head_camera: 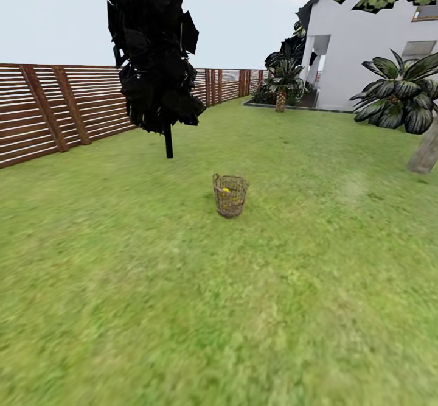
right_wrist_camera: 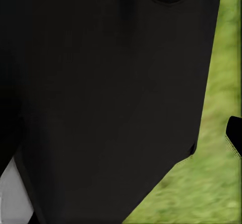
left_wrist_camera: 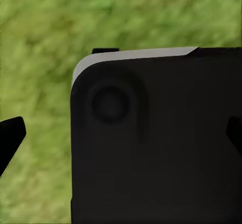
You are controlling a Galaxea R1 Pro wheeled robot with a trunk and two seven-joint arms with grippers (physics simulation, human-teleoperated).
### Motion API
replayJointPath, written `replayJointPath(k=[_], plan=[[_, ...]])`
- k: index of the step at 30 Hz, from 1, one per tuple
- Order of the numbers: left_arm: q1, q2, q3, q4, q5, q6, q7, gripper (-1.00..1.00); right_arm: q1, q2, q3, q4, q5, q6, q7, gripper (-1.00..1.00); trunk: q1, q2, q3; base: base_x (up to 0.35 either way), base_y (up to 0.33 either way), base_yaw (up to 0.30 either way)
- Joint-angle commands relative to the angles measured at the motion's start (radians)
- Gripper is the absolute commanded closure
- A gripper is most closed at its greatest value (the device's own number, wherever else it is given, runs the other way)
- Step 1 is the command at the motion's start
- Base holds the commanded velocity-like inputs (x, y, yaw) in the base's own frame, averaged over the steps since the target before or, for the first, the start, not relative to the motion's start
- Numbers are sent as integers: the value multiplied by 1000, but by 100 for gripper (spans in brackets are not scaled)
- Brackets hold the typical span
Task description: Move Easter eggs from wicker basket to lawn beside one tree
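The wicker basket (head_camera: 230, 196) stands upright on the lawn (head_camera: 182, 308) in the middle of the head view, some way ahead. Through its open weave I see yellow from an Easter egg (head_camera: 226, 190); how many lie inside cannot be told. The tree (head_camera: 424, 150), a leaning grey-brown trunk, rises at the right edge, with green leaf patches high above. In the left wrist view my left gripper (left_wrist_camera: 121, 136) is open, its dark fingertips (left_wrist_camera: 11, 136) at the frame's two sides, over grass and the robot's black body. In the right wrist view my right gripper's fingertip (right_wrist_camera: 235, 133) sits just as far out, so that gripper is open too.
A black-foliaged conifer (head_camera: 155, 47) stands behind and left of the basket. A brown slatted fence (head_camera: 55, 111) runs along the left. A white house (head_camera: 365, 47) and short palms (head_camera: 398, 92) lie at the back right. Open grass stretches between me and the basket.
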Motion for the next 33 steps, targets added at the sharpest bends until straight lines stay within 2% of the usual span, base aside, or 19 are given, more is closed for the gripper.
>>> replayJointPath(k=[1, 16, 24, 33], plan=[[0, 0, -1, 1, 0, -3, 0, -100, 0, 0, 0, -1, -1, -2, 1, -100, 1, 0, -1, 341, 0, 0], [0, 0, -1, 1, 0, -3, 0, -100, 0, 0, -3, 0, -1, -41, 1, -100, 1, 0, -1, 341, 0, -2], [0, 0, -1, 1, 0, -3, 0, -100, 0, 0, -2, 2, 0, -43, 1, -100, 1, 0, -1, 341, 0, -129], [0, 0, -1, 1, 0, -3, 0, -100, 0, -1, -2, 1, 1, -43, 1, -100, 1, 0, -1, 341, 0, -23]])
